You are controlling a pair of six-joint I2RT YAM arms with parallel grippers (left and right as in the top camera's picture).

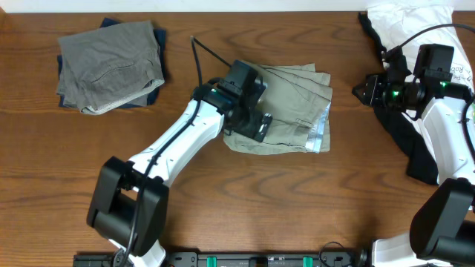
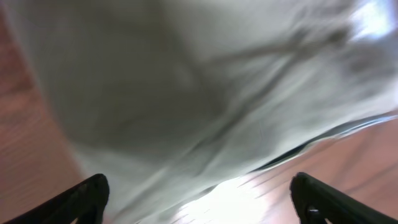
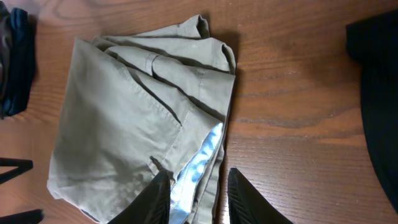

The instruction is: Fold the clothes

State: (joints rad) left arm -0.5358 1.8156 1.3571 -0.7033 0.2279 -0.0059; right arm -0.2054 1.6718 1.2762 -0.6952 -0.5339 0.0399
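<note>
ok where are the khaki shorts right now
Overhead, the khaki shorts lie mid-table under the left gripper, between the grey pile at the left and the black garment at the right.

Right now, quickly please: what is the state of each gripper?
Left gripper: open, over the khaki shorts, holding nothing.
Right gripper: partly open, holding nothing.

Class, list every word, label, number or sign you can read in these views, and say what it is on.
None can be read.
White garment: faint print at the picture's right edge, too small, partly hidden.
Khaki shorts: no lettering shows.
Left wrist view: blurred, no text.
</note>
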